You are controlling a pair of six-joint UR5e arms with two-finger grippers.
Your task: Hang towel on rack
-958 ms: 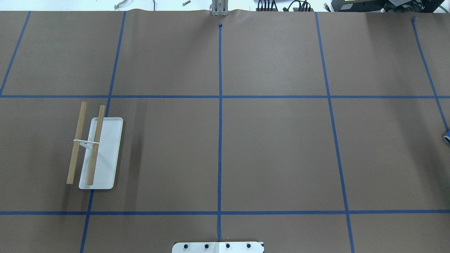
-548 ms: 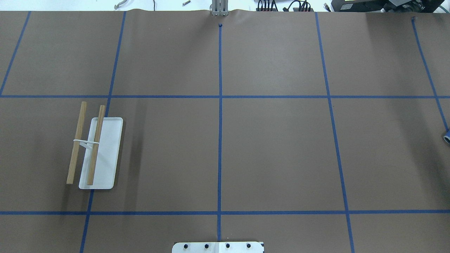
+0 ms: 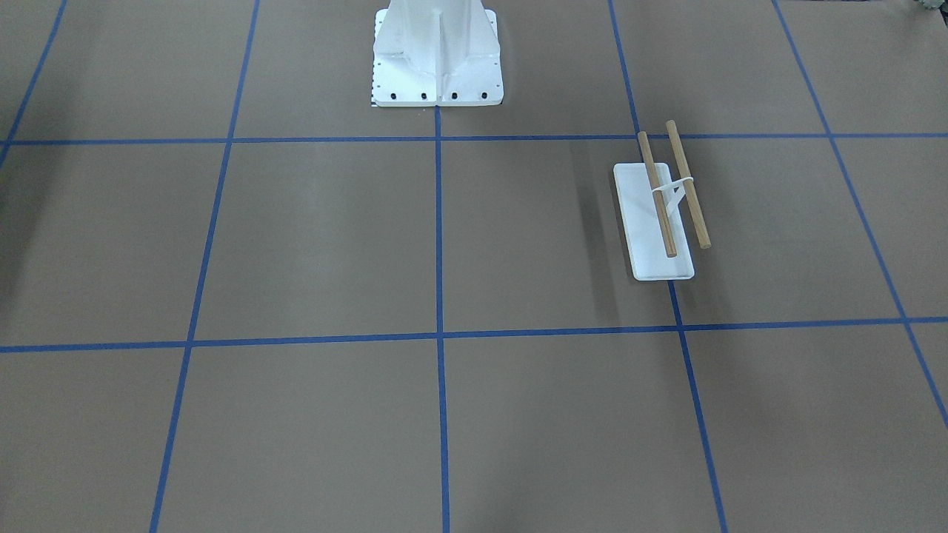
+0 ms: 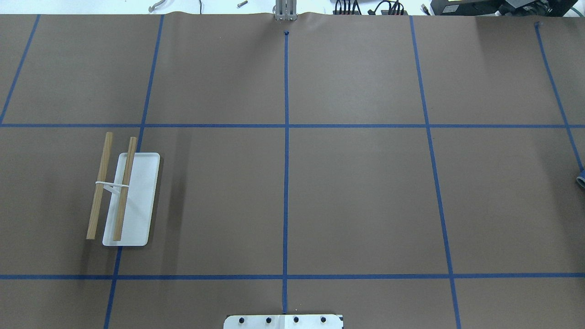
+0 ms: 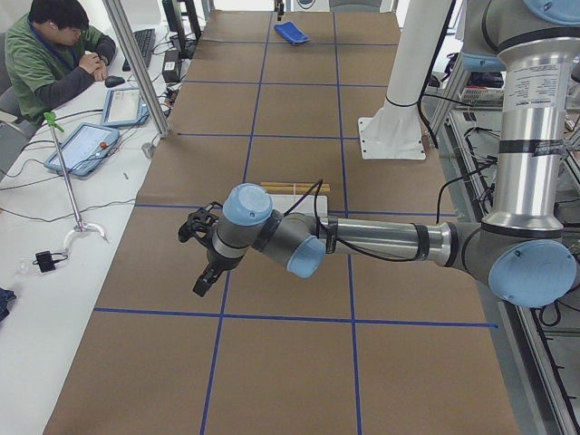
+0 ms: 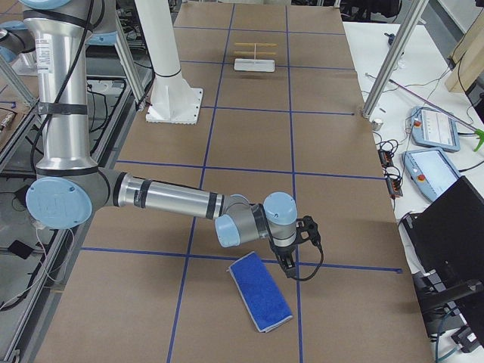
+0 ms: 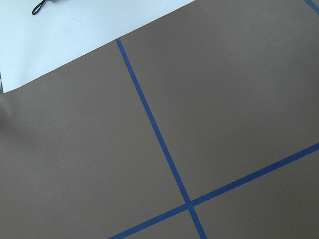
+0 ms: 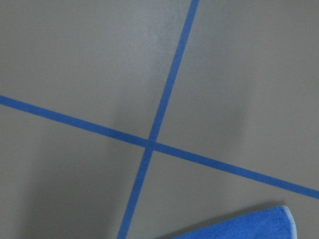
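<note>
The rack (image 4: 137, 214) stands on the table's left part, with a white base and two bare wooden dowels. It also shows in the front view (image 3: 652, 244), far off in the right side view (image 6: 254, 63) and behind the near arm in the left side view (image 5: 294, 188). The blue towel (image 6: 261, 299) lies flat at the table's right end, and its corner shows in the right wrist view (image 8: 249, 228). My right gripper (image 6: 290, 269) hangs just beside the towel's near end. My left gripper (image 5: 200, 286) hovers over bare table, away from the rack. I cannot tell whether either gripper is open or shut.
The large white bolted pedestal (image 3: 437, 59) stands at the robot's side of the table. A person sits at a side desk with tablets (image 5: 82, 149). A small blue-grey shape (image 4: 581, 182) shows at the overhead view's right edge. Blue tape lines cross the brown table.
The small blue-grey shape at the overhead view's right edge has slipped slightly further out of view. The rack has not moved.
</note>
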